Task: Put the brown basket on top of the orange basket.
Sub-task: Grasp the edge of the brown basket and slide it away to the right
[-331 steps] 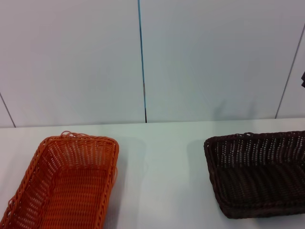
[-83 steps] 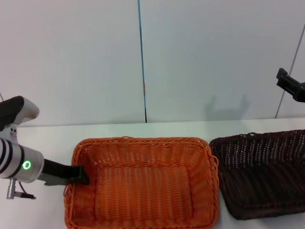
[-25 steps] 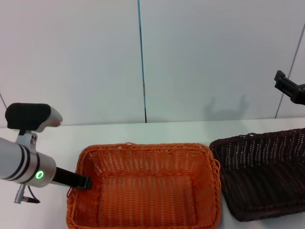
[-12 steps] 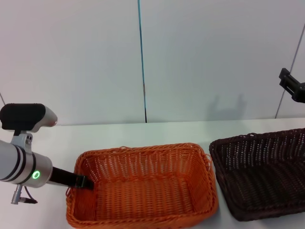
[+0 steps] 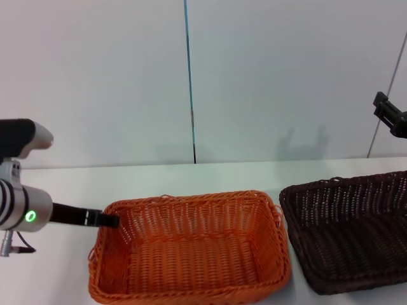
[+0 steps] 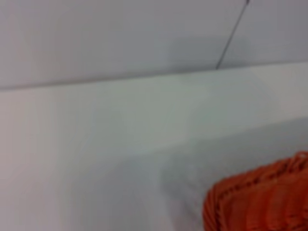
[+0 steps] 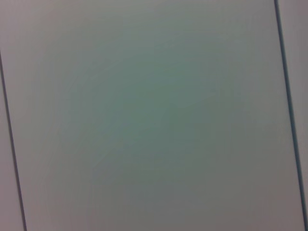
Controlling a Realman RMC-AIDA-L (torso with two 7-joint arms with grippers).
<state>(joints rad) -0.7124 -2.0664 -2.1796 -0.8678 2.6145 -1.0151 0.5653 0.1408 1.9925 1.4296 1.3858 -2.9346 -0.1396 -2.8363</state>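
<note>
The orange basket (image 5: 191, 248) serves as the reference object; it rests on the white table (image 5: 210, 175), its long sides running left to right, in the middle of the head view. The brown basket (image 5: 350, 232) sits on the same table just beside the orange basket's right end; their braided rims lie close together, and contact between them cannot be confirmed. The brown basket is not on top of the orange basket. The left gripper (image 5: 108, 220) reaches in from the left of the orange basket, its black fingers over the rim at the far left corner; the fingers are free of that rim, lifting away from the basket. A green indicator light (image 5: 29, 216) glows on the silver wrist behind it. The left wrist view shows only one rounded orange corner (image 6: 260, 199), bare table surface and the white wall panel. The right gripper (image 5: 391, 115) hangs high, well above and to the right of the orange basket, over the brown basket's far end; whether its fingers are spread or pressed together cannot be told. The right wrist view shows only the wall panel (image 7: 144, 115).
</note>
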